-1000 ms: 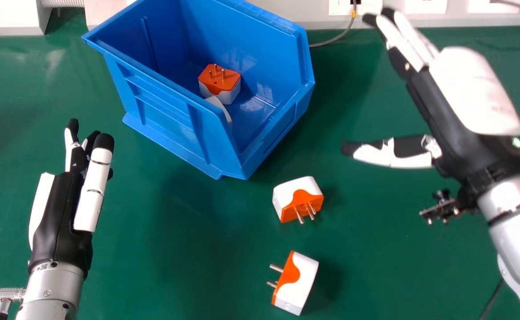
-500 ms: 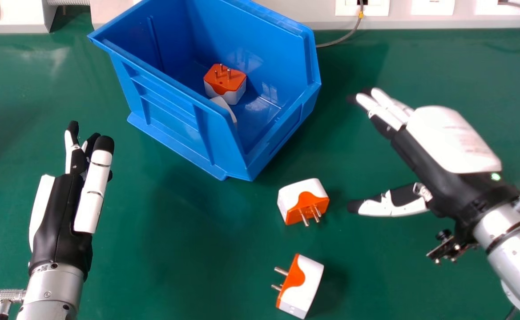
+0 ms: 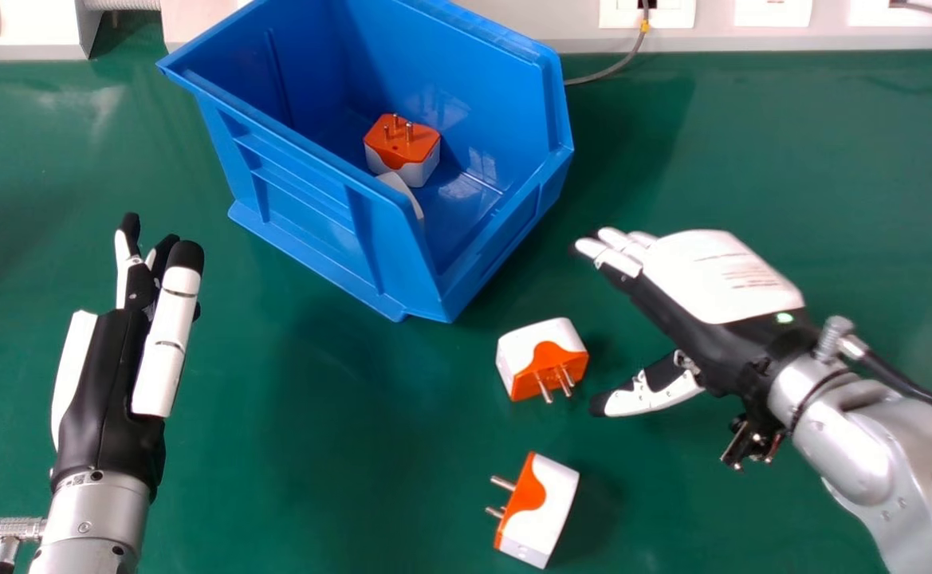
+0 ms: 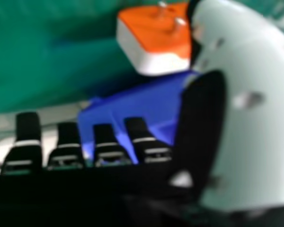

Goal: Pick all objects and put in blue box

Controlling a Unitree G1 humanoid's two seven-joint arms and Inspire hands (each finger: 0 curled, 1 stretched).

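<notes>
Right hand [image 3: 721, 277] is lowering beside the farther loose adapter [image 3: 532, 355], presumably for grasping; left hand [image 3: 111, 383] is idling, both open and empty.

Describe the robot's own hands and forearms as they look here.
The left hand and right hand are black and white, with black fingertips. Both forearms are silver. The right hand has small print on its white back plate and a green light near the wrist; a black cable runs from a metal connector there.

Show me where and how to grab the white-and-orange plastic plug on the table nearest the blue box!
Grip the plug at the left and right ends of its white body, coming from above. That seems best: its metal pins poke toward the robot, away from those ends.
</notes>
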